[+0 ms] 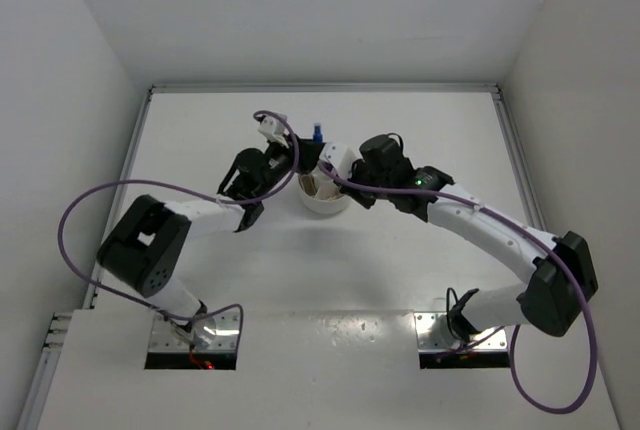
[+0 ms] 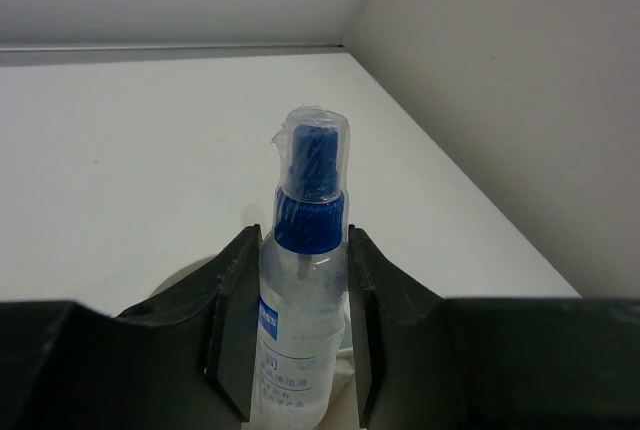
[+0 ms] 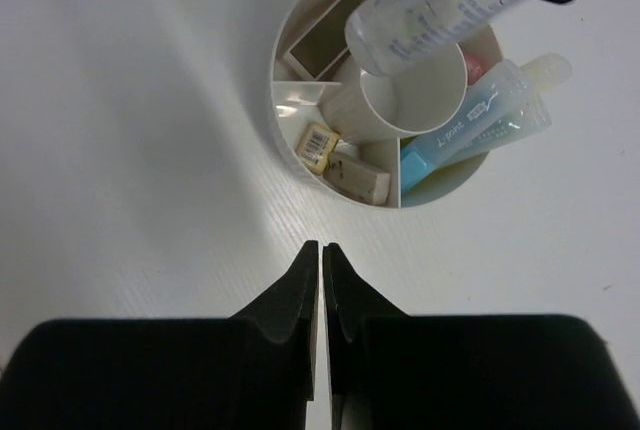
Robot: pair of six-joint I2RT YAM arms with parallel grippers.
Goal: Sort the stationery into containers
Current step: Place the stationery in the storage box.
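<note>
My left gripper (image 2: 300, 335) is shut on a clear blue-capped tube (image 2: 303, 280), which stands upright between the jaws. In the right wrist view the tube (image 3: 430, 15) hangs over the round white divided bowl (image 3: 285, 100), its base above the centre cup (image 3: 410, 100). The bowl holds tan eraser blocks (image 3: 362, 178), a blue marker-like stick (image 3: 470, 115), and a pink and a yellow one. My right gripper (image 3: 321, 248) is shut and empty, just short of the bowl's near rim. From above, the bowl (image 1: 325, 205) sits between my left gripper (image 1: 300, 162) and my right gripper (image 1: 347, 188).
White walls enclose the white table (image 1: 400, 250) on the left, back and right. In the left wrist view the back right corner (image 2: 345, 47) lies beyond the tube. A purple cable (image 1: 95, 200) loops by the left arm.
</note>
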